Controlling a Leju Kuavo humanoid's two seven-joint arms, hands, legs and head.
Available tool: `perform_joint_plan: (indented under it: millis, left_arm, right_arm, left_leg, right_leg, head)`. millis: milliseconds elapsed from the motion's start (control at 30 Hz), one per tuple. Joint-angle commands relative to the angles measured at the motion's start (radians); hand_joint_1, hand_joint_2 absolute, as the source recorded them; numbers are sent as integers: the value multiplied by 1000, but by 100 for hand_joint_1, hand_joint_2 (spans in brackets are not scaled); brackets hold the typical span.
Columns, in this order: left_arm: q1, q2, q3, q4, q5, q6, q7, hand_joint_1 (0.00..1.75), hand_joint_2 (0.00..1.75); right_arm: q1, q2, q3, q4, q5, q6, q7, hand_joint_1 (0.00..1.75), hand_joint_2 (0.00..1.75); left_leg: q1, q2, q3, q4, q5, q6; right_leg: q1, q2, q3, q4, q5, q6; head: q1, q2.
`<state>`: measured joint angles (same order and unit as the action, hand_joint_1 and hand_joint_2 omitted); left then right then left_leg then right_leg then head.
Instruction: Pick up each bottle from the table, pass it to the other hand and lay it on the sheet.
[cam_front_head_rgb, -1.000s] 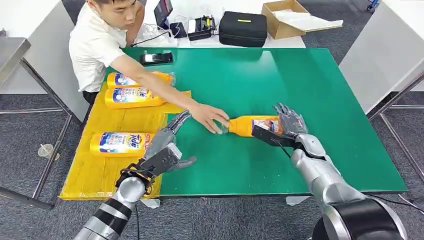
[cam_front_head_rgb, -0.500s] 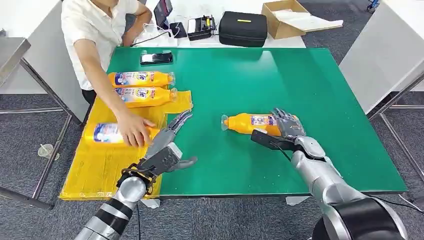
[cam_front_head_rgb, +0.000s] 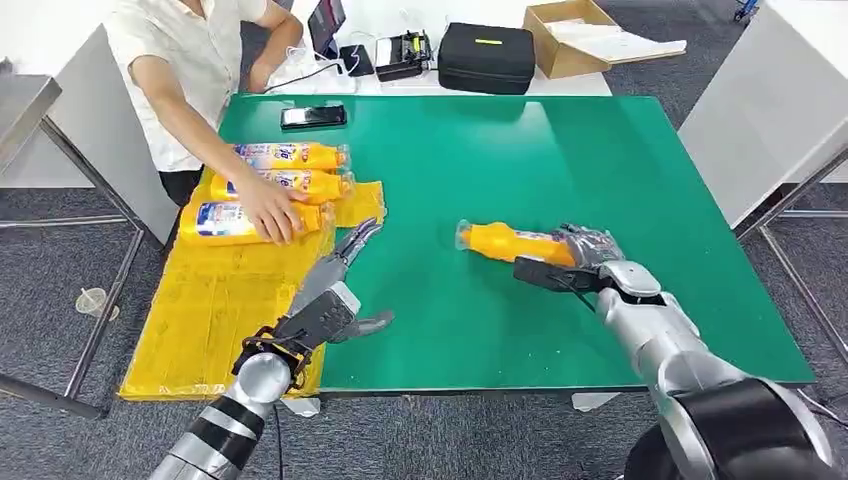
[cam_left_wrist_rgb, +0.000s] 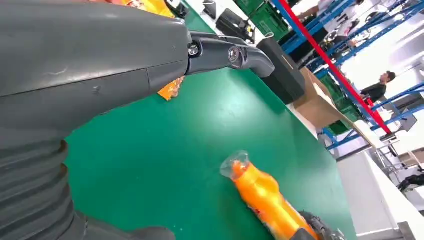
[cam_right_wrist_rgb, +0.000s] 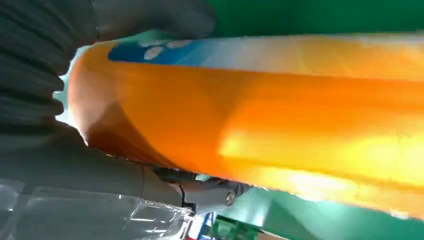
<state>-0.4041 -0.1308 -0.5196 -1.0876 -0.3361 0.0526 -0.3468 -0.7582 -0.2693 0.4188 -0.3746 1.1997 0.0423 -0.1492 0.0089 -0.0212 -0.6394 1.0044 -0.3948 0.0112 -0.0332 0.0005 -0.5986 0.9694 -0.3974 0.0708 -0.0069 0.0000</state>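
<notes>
An orange bottle (cam_front_head_rgb: 497, 241) lies on the green table (cam_front_head_rgb: 470, 150) right of centre, its clear cap pointing left. My right hand (cam_front_head_rgb: 592, 259) grips its base end, fingers wrapped around the body; the right wrist view shows the bottle (cam_right_wrist_rgb: 280, 120) close against the fingers (cam_right_wrist_rgb: 45, 60). My left hand (cam_front_head_rgb: 334, 290) hovers open at the edge of the yellow sheet (cam_front_head_rgb: 205, 320), fingers stretched out, holding nothing. From the left wrist, the bottle (cam_left_wrist_rgb: 262, 192) lies beyond the left hand (cam_left_wrist_rgb: 100, 60). Three bottles (cam_front_head_rgb: 292, 156) (cam_front_head_rgb: 297, 183) (cam_front_head_rgb: 228, 221) lie on the sheet's far end.
A person at the table's far left corner rests a hand (cam_front_head_rgb: 270, 214) on the nearest sheet bottle. A phone (cam_front_head_rgb: 313, 116), a black case (cam_front_head_rgb: 486, 57) and a cardboard box (cam_front_head_rgb: 570, 35) sit along the far side. The sheet's near half is bare.
The person let go of the bottle on the table, then slid a sheet bottle up beside the other two. My right hand closed on the table bottle and turned it slightly.
</notes>
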Motion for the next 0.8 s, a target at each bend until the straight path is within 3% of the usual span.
perform_joint_plan:
  millis: [33, 333, 500, 633, 800]
  left_arm:
    - [-44, 23, -17, 52, 6, 4, -5, 0, 175]
    - [-49, 17, -16, 71, 31, 2, -25, 0, 175]
    - [-43, 16, -14, 70, 33, 3, -27, 0, 175]
    - [-8, 5, 22, 31, 76, -8, -17, 0, 175]
    - [89, -60, 111, -23, 373, -114, 77, 0, 175]
  right_arm:
    - [-25, -17, 20, 97, -50, 49, -22, 175, 175]
    - [26, 4, -178, 61, -309, 117, -256, 175, 175]
    - [29, 18, -180, 49, -316, 107, -261, 175, 175]
    - [36, 45, -146, -17, -310, -25, -311, 175, 175]
    - [161, 98, -48, -301, -345, -158, -343, 175, 175]
  left_leg:
    - [1, 1, 4, 0, -2, 0]
    - [2, 1, 6, 0, -2, 0]
    - [1, 3, 5, -1, -2, -1]
    - [2, 5, 7, 0, -3, -1]
    - [2, 10, 7, 0, -4, 0]
  right_leg:
    - [2, -1, 4, 0, -2, -4]
    - [3, -2, 7, -2, -2, -5]
    - [2, 1, 5, -1, -1, -4]
    - [3, 3, 6, -2, -1, -5]
    - [3, 8, 5, -1, -1, -4]
  head:
    - [0, 0]
    - [0, 0]
    - [0, 0]
    - [0, 0]
    - [0, 0]
